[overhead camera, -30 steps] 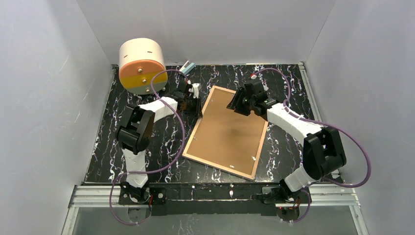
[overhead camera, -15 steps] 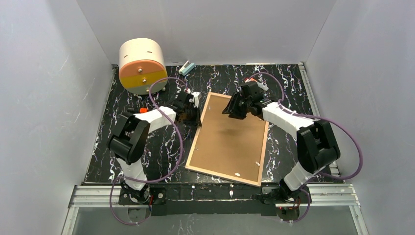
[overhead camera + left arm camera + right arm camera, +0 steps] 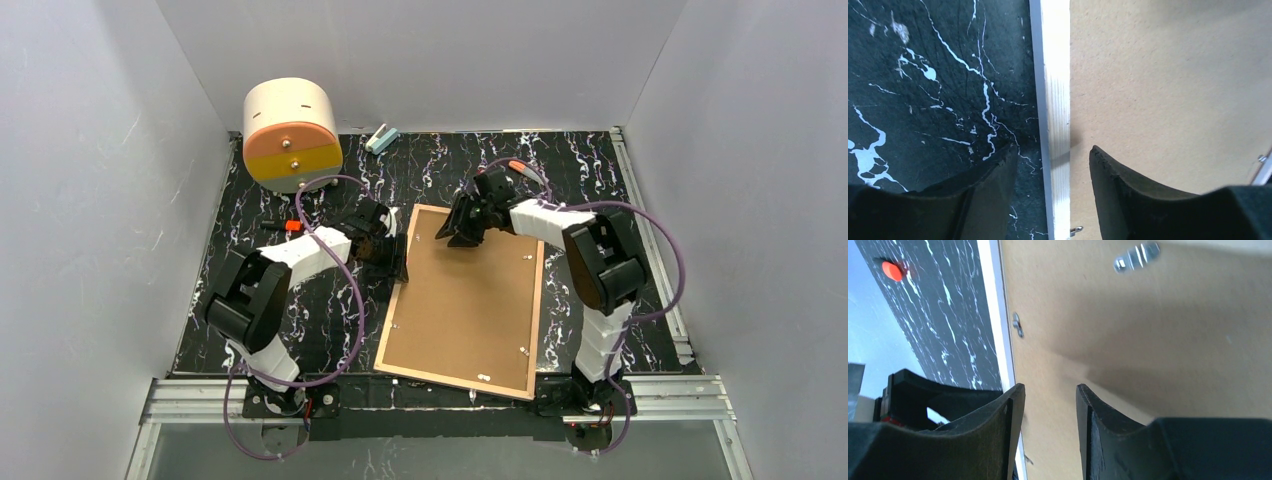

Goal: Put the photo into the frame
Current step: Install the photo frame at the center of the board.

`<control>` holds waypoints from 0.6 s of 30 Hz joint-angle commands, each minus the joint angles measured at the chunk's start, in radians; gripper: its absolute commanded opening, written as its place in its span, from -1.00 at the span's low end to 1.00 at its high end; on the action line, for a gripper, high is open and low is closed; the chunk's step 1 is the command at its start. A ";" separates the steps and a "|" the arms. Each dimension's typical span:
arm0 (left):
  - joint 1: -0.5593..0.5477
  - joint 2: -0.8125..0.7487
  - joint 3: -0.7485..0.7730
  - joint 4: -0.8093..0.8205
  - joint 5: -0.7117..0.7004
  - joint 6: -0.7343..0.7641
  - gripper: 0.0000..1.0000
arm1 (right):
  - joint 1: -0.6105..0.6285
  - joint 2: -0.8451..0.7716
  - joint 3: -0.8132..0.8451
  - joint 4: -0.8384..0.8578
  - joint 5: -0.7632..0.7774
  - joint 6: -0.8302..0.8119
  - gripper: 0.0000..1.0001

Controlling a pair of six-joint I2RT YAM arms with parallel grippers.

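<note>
**A:** Top view: what lies at the centre?

**B:** The frame (image 3: 1055, 75), flat and back up on the table (image 3: 620, 160), with its brown backing board (image 3: 465, 300) uppermost. One short side sits close to the table's near edge and the other points toward the far edge, the whole turned slightly askew.

**A:** And the left gripper (image 3: 1053, 149)?

**B:** It is at the frame's left long side, about midway along it. In the left wrist view its two fingers (image 3: 993, 195) stand apart astride the pale wood rim, one over the table and one over the board (a gap shows on each side of the rim, so nothing is clamped).

**A:** The right gripper (image 3: 1049, 387)?

**B:** It is at the frame's far short side, over the board. Its fingers are parted, with only board visible between them. Whether the tips touch the board cannot be told from this angle. A small metal tab (image 3: 1018, 325) sits on the board just inside the rim.

**A:** Elsewhere?

**B:** A round cream-and-orange box (image 3: 290, 135) stands in the table's far-left corner. A small pale-blue item (image 3: 380, 138) lies at the far edge, well apart from the frame.
</note>
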 commanded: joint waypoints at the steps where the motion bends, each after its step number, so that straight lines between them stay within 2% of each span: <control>1: 0.027 0.022 0.062 -0.007 0.032 -0.040 0.06 | 0.008 0.086 0.127 0.073 -0.063 0.004 0.01; 3: 0.030 0.044 0.069 0.020 0.042 -0.052 -0.02 | 0.012 0.132 0.181 0.071 -0.065 0.006 0.01; 9: 0.030 0.091 0.060 0.039 0.030 -0.056 -0.48 | 0.033 0.228 0.271 0.071 -0.055 0.007 -0.04; 14: 0.031 0.096 0.032 0.039 0.010 -0.053 -0.71 | 0.058 0.281 0.316 0.055 -0.086 -0.007 -0.06; 18: 0.031 0.099 0.026 0.044 0.000 -0.062 -0.81 | 0.077 0.306 0.331 0.058 -0.112 -0.018 -0.06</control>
